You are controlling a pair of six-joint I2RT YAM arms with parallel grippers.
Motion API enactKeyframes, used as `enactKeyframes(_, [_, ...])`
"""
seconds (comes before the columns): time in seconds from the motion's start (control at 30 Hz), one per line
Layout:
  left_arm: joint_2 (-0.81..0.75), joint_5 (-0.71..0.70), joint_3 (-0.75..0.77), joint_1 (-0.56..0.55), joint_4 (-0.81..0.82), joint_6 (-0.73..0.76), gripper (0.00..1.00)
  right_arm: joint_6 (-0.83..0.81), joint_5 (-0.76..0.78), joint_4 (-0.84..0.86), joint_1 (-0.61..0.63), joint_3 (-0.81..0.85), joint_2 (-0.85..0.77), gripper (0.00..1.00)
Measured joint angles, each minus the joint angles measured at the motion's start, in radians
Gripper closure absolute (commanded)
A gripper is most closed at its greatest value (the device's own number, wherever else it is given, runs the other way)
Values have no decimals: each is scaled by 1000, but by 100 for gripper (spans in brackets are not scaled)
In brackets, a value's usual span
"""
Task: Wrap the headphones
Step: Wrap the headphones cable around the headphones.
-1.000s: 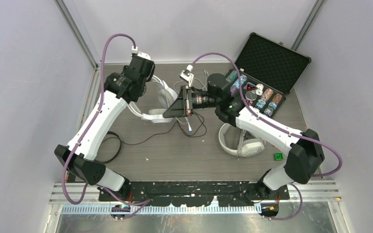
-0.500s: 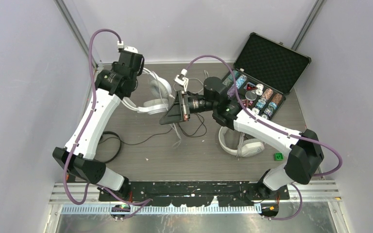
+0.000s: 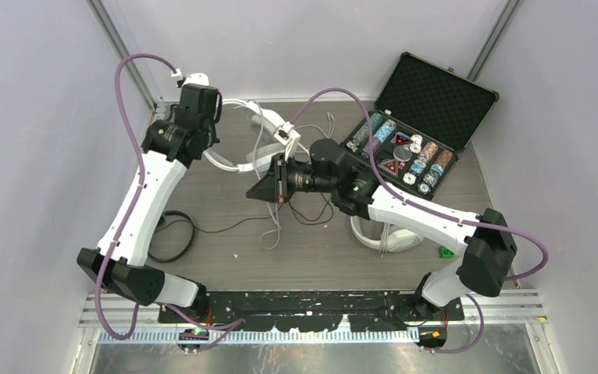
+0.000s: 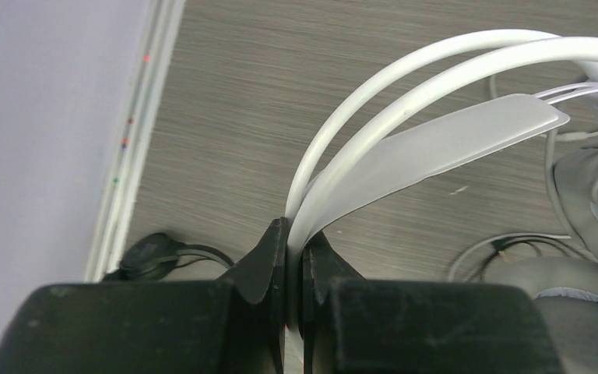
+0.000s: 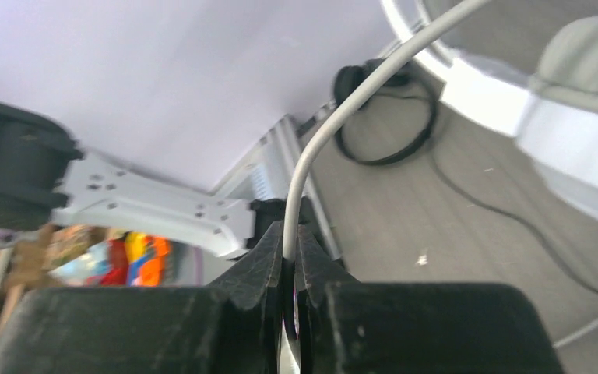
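While the left gripper [image 4: 294, 234] is pressed tight on the smooth, curved band of a white headset [image 4: 436, 128], left of the foam-lined chip case [image 3: 436, 93], the right gripper [image 5: 290, 238] pinches a thin white cable [image 5: 335, 109]. A second white headset [image 3: 385, 238] lies in front of the case, half under the right arm [image 3: 420, 214]. A black headset [image 3: 173, 234] lies far left of the case on the grey wood-grain table [image 3: 319, 257].
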Motion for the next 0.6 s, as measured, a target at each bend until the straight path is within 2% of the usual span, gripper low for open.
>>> enactKeyframes(0.23, [-53, 125, -40, 38, 25, -130, 100, -241, 235, 2, 56, -69, -8, 87])
enactKeyframes(0.37, [-65, 160, -41, 46, 41, -171, 100, -397, 349, 30, 120, -125, -9, 96])
enactKeyframes(0.43, [-71, 171, -50, 47, 50, -174, 100, -453, 381, 54, 149, -148, -17, 100])
enactKeyframes(0.6, [-77, 192, -98, 58, 63, -188, 100, -533, 404, 109, 188, -167, -57, 100])
